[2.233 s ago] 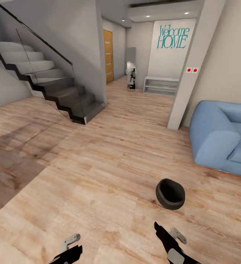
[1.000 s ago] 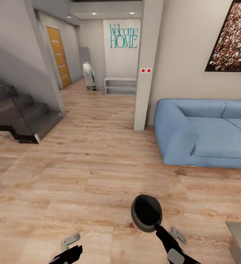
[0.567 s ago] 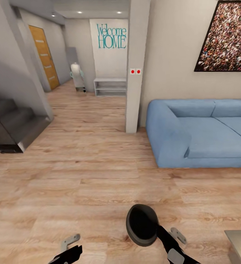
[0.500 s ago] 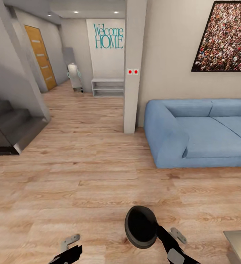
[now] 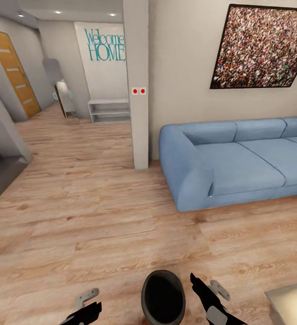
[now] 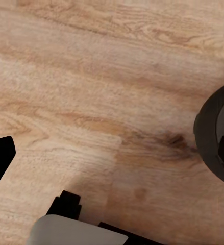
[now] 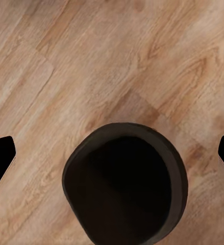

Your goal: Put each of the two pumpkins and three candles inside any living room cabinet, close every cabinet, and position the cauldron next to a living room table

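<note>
**Ana:** Since the earlier frames the whole head view has swung rightward, so the staircase has slid almost out at the left and the blue sofa (image 5: 229, 158) now fills the middle right; that is the camera turning, not the furniture. Against the robot, though, the cauldron (image 5: 163, 298) has changed place: it sat on the floor ahead and to the right, and now it is at the bottom of the view, between the two arms.

**Ben:** Where exactly is it, and does anything hold it?

**Ana:** It stands on the wooden floor (image 5: 99, 216) with its wide dark mouth facing up, just beside the right gripper (image 5: 207, 293), on its inner side. I cannot tell whether they touch. In the right wrist view the cauldron (image 7: 124, 184) sits centred between the two dark fingertips at the picture's edges, so that gripper is spread wide around empty air above it. In the left wrist view the cauldron's rim (image 6: 214, 135) shows at one edge.

**Ben:** And the left gripper?

**Ana:** The left gripper (image 5: 87, 307) is low at the bottom left (both finger tips are visible), and its fingers are spread wide.

**Ben:** Is the table there?

**Ana:** A glossy grey corner of the table (image 5: 293, 298) shows at the lower right, apart from the cauldron. Behind, a speckled picture (image 5: 263, 47) hangs above the sofa.
</note>
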Controlling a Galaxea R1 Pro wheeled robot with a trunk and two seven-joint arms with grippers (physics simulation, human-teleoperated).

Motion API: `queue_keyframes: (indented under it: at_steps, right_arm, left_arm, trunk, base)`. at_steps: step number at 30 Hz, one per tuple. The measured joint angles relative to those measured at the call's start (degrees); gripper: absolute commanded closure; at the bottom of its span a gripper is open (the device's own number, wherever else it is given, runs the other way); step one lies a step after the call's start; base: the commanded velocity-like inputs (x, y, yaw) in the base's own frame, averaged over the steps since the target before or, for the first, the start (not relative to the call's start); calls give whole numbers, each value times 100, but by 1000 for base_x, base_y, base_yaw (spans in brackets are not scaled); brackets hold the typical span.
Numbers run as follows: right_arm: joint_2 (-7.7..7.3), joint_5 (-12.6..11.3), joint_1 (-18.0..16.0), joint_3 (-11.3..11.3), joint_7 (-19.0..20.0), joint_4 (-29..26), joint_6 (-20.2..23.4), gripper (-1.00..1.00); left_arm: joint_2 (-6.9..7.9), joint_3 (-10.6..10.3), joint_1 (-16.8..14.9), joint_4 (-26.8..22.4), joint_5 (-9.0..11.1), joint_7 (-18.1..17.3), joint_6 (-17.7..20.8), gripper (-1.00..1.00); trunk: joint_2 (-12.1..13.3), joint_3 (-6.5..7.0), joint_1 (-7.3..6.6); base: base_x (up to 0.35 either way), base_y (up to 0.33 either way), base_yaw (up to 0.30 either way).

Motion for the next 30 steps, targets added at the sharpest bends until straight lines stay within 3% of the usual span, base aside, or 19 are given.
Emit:
queue_keyframes:
  at_steps: [12,24,30]
  right_arm:
    - [0,0,-1,1,-1,1,0,-100]
    - [1,0,-2,1,-14,2,3,-100]
    - [8,-3,-3,-2,-5,-3,0,-100]
  left_arm:
    - [9,-1,1,-1,0,0,-6,-100]
    - [10,0,3,-2,13,-1,-5,-100]
    - [12,-2,4,-2,2,-3,-11,-100]
  trunk:
    - [0,25,4]
    - [0,27,3]
    - [0,27,1]
  base:
    - [50,0,-256]
    - [-85,0,-17]
    - [200,-25,0]
